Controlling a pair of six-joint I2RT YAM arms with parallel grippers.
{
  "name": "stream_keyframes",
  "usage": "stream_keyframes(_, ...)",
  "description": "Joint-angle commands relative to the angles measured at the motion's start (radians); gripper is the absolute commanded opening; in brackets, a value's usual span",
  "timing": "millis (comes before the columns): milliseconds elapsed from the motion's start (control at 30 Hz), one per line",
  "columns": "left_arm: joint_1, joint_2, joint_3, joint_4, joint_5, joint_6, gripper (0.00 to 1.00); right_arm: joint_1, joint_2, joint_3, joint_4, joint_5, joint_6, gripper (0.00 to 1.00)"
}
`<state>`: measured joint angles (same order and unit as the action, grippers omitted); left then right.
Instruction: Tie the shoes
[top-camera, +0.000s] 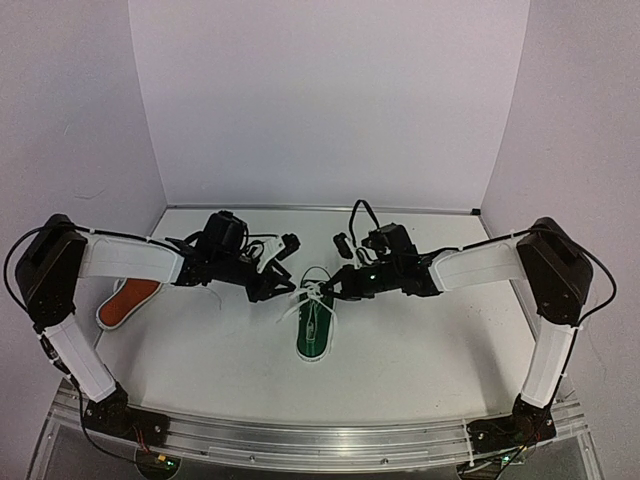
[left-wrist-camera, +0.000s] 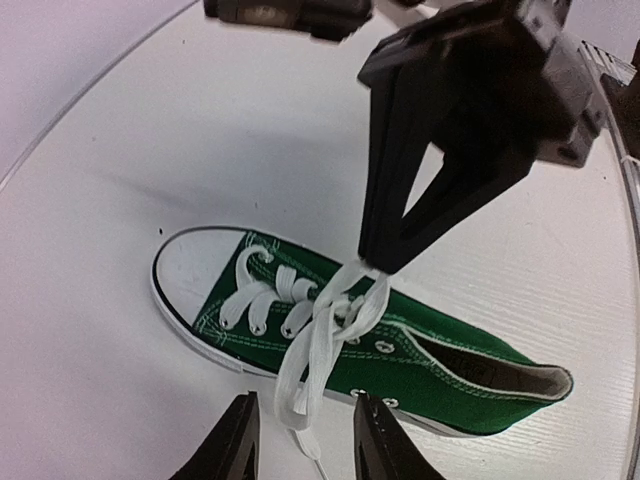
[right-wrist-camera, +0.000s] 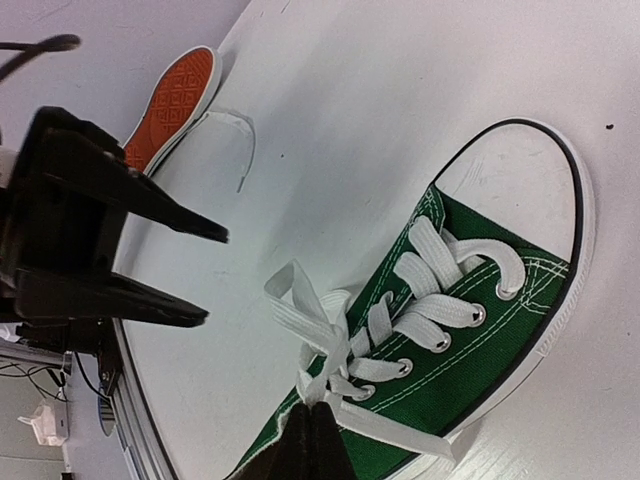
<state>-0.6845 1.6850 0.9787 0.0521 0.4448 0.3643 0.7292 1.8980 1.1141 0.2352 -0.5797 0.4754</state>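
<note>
The dark green shoe (top-camera: 313, 330) lies mid-table, toe toward the back wall; it also shows in the left wrist view (left-wrist-camera: 440, 350) and the right wrist view (right-wrist-camera: 470, 370). Its white laces (left-wrist-camera: 315, 345) are bunched into a loop over the upper eyelets. My right gripper (right-wrist-camera: 318, 415) is shut on the laces (right-wrist-camera: 325, 330) at the knot and holds them up; it shows from above (top-camera: 328, 290). My left gripper (left-wrist-camera: 305, 440) is open, its fingers on either side of the hanging loop's end without touching it. The orange-red shoe (top-camera: 127, 302) lies at the left, sole showing.
The orange-red shoe (right-wrist-camera: 175, 95) has a loose white lace (right-wrist-camera: 238, 140) trailing on the table beside it. White walls enclose the table at the back and sides. A metal rail (top-camera: 320, 440) runs along the near edge.
</note>
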Motion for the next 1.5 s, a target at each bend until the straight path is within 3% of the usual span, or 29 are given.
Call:
stream_keyframes(0,-0.048,-0.084,0.01,0.006,-0.045,0.099,0.34,0.003,-0.003,0.018,0.047,-0.03,0.008,0.0)
stream_keyframes(200,-0.134,-0.032,0.084,-0.091,-0.124,0.251,0.32,0.003,0.019,0.025,0.04,-0.009,0.031,0.0)
stream_keyframes(733,-0.174,0.122,0.267,-0.23,-0.179,0.374,0.27,0.003,0.042,0.041,0.039,0.0,0.055,0.0)
stream_keyframes(1233,-0.175,0.219,0.272,-0.278,-0.228,0.399,0.25,0.001,0.056,0.047,0.038,-0.004,0.062,0.0)
stream_keyframes(1467,-0.176,0.221,0.259,-0.282,-0.264,0.398,0.15,0.001,0.055,0.047,0.038,-0.002,0.06,0.0)
